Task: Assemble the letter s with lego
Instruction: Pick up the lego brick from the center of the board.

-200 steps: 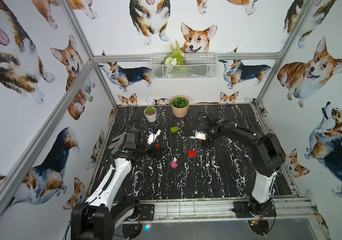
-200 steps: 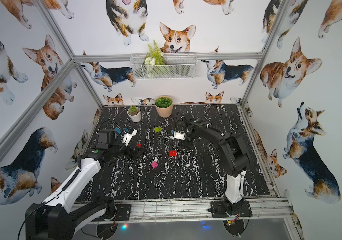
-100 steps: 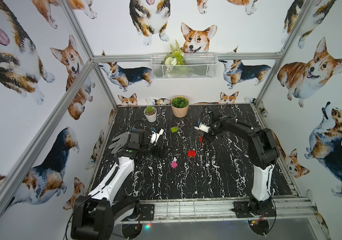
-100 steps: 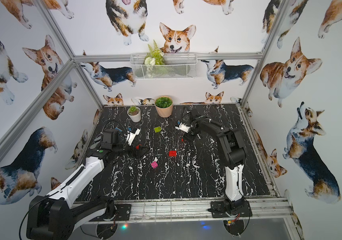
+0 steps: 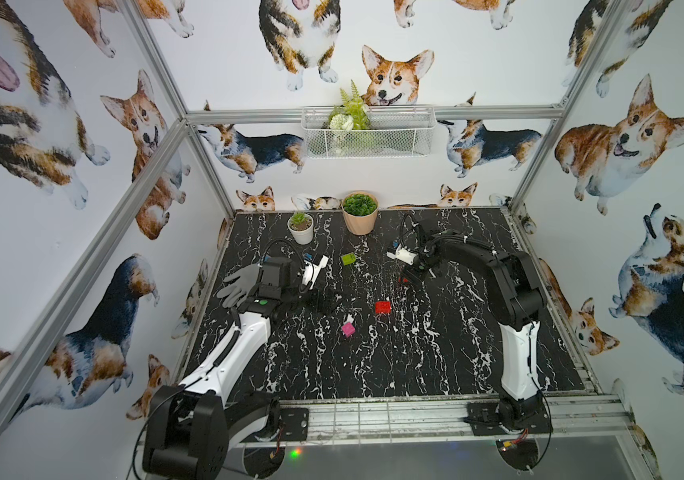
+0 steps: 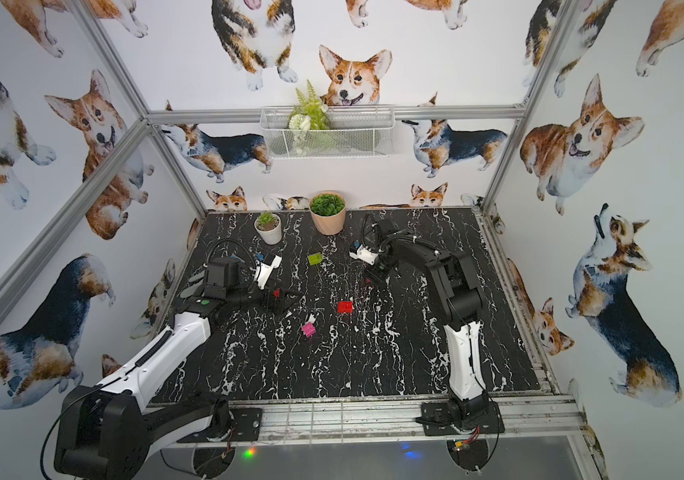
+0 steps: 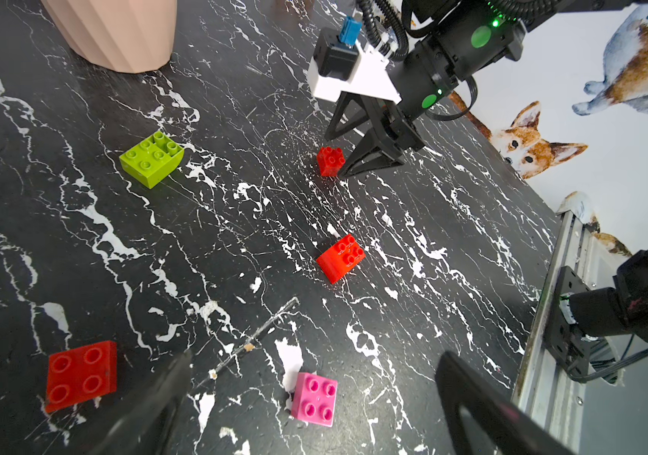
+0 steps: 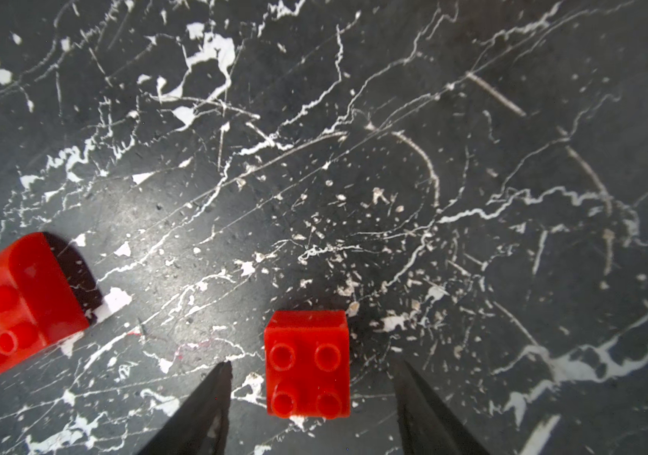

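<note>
The lego lies loose on the black marble table (image 5: 373, 374). A lime green brick (image 5: 348, 259) (image 7: 152, 157) sits at the back, a red brick (image 5: 382, 307) (image 7: 340, 258) mid-table and a pink brick (image 5: 348, 329) (image 7: 313, 398) nearer the front. My right gripper (image 8: 312, 365) (image 5: 409, 277) is open, straddling a small red brick (image 8: 308, 364) (image 7: 330, 160), with a gap on each side. My left gripper (image 7: 316, 356) (image 6: 280, 299) is wide open and low. A flat red brick (image 7: 81, 374) (image 6: 276, 293) lies beside one of its fingers. No letter s stands assembled.
A white pot (image 5: 301, 228) and a peach pot (image 5: 359, 216) (image 7: 117, 31) stand along the back edge. A grey glove (image 5: 240, 282) lies at the left behind my left arm. A metal rail (image 5: 415, 411) runs along the front edge.
My right gripper has come down around the small red brick and its jaws have narrowed. My left arm has shifted slightly towards the middle, still open.
</note>
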Controlling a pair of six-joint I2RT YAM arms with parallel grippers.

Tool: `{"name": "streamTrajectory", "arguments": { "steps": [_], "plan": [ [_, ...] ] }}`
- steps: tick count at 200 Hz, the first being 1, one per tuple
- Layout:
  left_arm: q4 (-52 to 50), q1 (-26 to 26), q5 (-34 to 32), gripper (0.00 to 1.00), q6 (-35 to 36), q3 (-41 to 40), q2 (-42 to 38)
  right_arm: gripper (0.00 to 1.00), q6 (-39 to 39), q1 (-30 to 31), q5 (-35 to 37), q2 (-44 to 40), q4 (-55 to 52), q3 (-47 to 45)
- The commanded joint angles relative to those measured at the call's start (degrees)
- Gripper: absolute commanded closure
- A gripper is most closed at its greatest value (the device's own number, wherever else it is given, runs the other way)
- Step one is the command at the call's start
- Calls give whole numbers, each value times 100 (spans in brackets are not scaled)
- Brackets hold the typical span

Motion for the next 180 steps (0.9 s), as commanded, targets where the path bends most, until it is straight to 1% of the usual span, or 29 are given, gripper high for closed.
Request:
{"name": "streamTrajectory", "arguments": {
  "steps": [1,32,61,93,150,180],
  "plan": [
    [185,-6,93,0,15,7,8,43,62,35,29,90,-131,84],
    [171,-6,96,0,15,16,25,55,90,54,7,123,-91,110],
    [163,-14,118,0,24,42,69,62,21,65,62,211,-235,189],
    [136,-19,104,0,67,60,91,74,-68,80,91,158,-247,189],
    [-42,-14,43,0,197,121,63,77,-513,148,406,-54,-494,73],
    [-183,-19,3,0,291,137,8,75,-651,154,324,-204,-563,-103]
  ]
}}
